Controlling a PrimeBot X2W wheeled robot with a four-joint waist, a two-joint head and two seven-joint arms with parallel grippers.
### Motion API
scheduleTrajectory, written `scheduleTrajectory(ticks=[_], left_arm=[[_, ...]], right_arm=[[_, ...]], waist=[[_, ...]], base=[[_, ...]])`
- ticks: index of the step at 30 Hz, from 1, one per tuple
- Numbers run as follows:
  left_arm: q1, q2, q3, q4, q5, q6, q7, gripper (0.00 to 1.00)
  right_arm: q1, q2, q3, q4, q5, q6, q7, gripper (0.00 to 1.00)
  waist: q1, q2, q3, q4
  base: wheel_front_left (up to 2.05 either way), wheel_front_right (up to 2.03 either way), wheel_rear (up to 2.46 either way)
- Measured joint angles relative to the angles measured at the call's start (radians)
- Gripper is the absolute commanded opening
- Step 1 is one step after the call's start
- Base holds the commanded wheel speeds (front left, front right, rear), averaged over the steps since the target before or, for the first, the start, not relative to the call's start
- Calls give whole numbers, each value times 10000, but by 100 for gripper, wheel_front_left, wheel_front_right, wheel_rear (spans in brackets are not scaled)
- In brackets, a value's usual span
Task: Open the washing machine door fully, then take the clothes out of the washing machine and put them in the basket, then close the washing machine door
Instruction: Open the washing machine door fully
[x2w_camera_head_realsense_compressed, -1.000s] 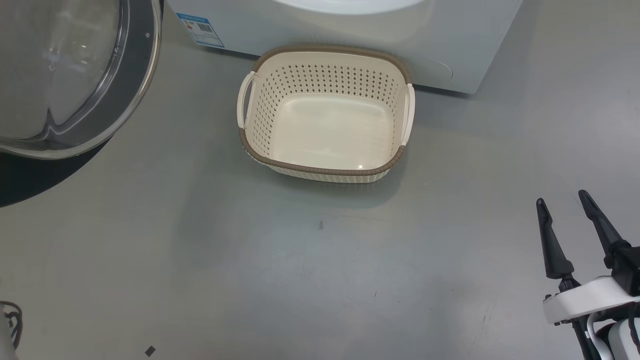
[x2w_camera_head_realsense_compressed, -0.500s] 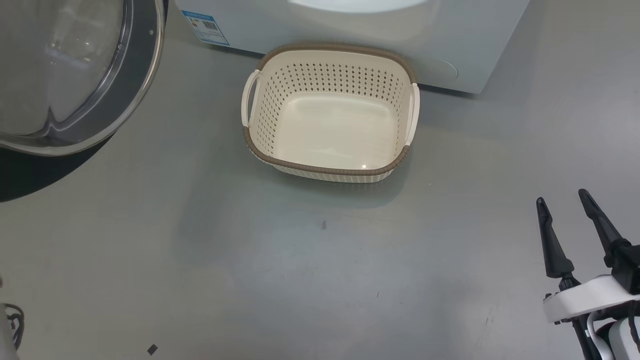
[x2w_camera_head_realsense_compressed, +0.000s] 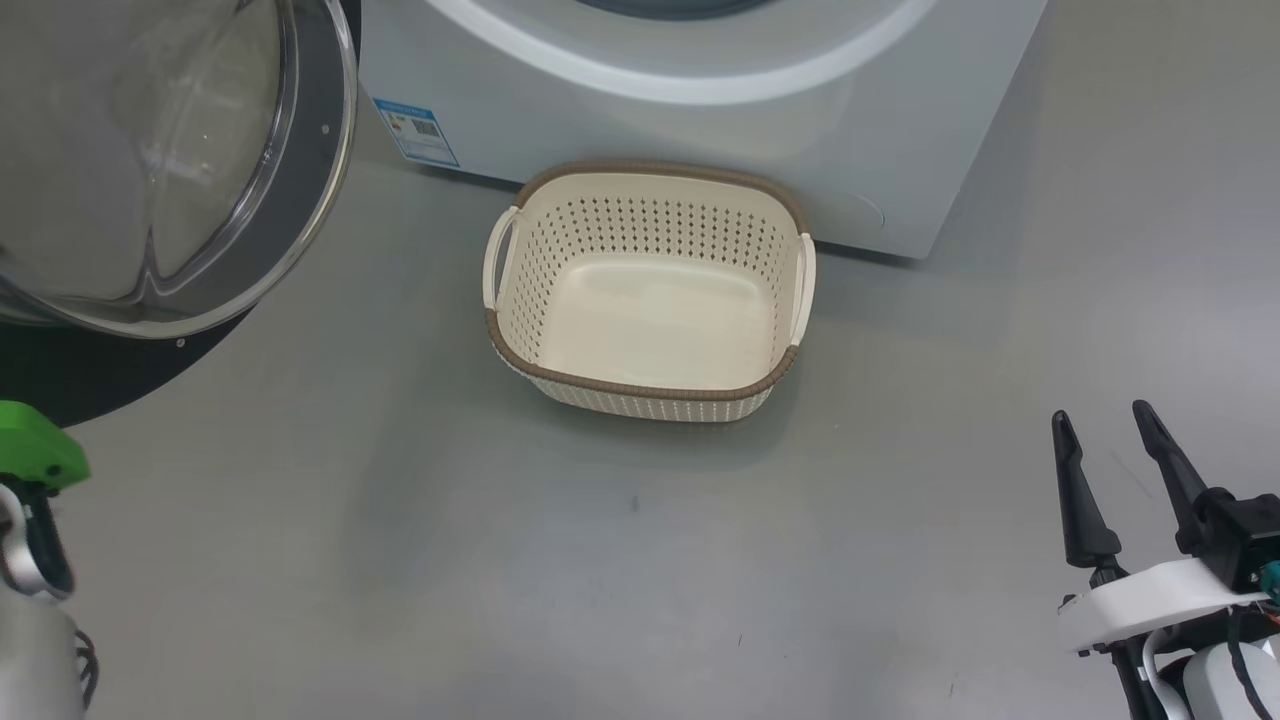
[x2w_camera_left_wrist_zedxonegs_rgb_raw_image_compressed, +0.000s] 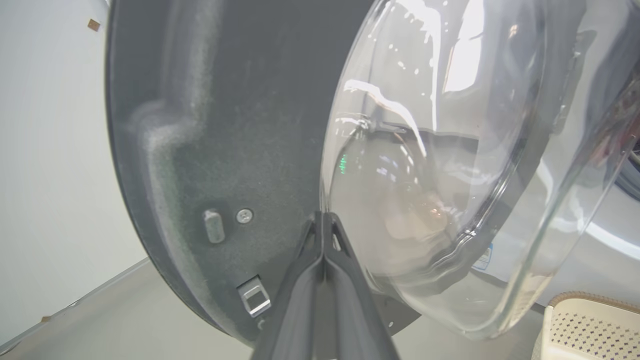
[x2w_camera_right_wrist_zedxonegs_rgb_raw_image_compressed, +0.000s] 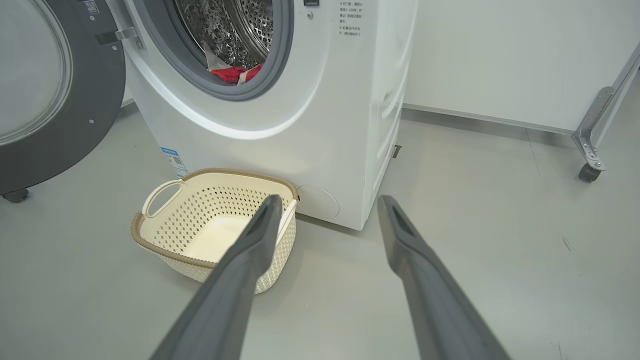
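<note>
Currently the washing machine door (x2w_camera_head_realsense_compressed: 315, 170) stands swung open, glass bowl bulging out. Left end effector (x2w_camera_left_wrist_zedxonegs_rgb_raw_image_compressed: 324, 220) is pressed together, tips at the seam between the door's grey inner face and the bowl; contact unclear. Right end effector (x2w_camera_head_realsense_compressed: 1099, 418) is spread apart over the floor (x2w_camera_head_realsense_compressed: 640, 560). Red clothes (x2w_camera_right_wrist_zedxonegs_rgb_raw_image_compressed: 232, 73) lie in the washing machine (x2w_camera_right_wrist_zedxonegs_rgb_raw_image_compressed: 325, 125) drum. Cream basket (x2w_camera_head_realsense_compressed: 640, 385) sits on the floor against the washer's front.

Washing machine (x2w_camera_right_wrist_zedxonegs_rgb_raw_image_compressed: 325, 125) is sitting upper centre of the right wrist frame, white, with its steel drum showing. Washing machine door (x2w_camera_right_wrist_zedxonegs_rgb_raw_image_compressed: 95, 100) is hanging swung open at upper left: dark ring, clear glass bowl. Clothes (x2w_camera_right_wrist_zedxonegs_rgb_raw_image_compressed: 231, 73), red, are lying inside at the drum's front lip. Basket (x2w_camera_right_wrist_zedxonegs_rgb_raw_image_compressed: 210, 210), cream with a brown rim, is standing upright on the floor at lower left, just beside the machine's front.
</note>
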Motion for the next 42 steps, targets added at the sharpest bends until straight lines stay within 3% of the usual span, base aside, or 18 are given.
scheduleTrajectory(ticks=[13,20,25,42], left_arm=[[1347,-1168,-1741,-324,869,-614,-100,0],[1856,-1528,-2265,-527,1085,-792,-100,0],[2476,-1615,-2458,-725,1083,-884,-100,0],[3780,-1710,-2886,-1778,1037,-915,-186,0]], right_arm=[[-10,414,-90,460,73,-163,-75,100],[15,556,-132,568,73,-178,-77,100],[78,1112,-257,575,698,-176,-86,100],[381,947,-134,263,320,-163,-90,100]], waist=[[0,0,-1347,-465],[0,0,-1932,-794],[0,0,-2334,-1153],[0,0,-2937,-2310]], base=[[0,0,0],[0,0,0],[0,0,0],[0,0,0]])
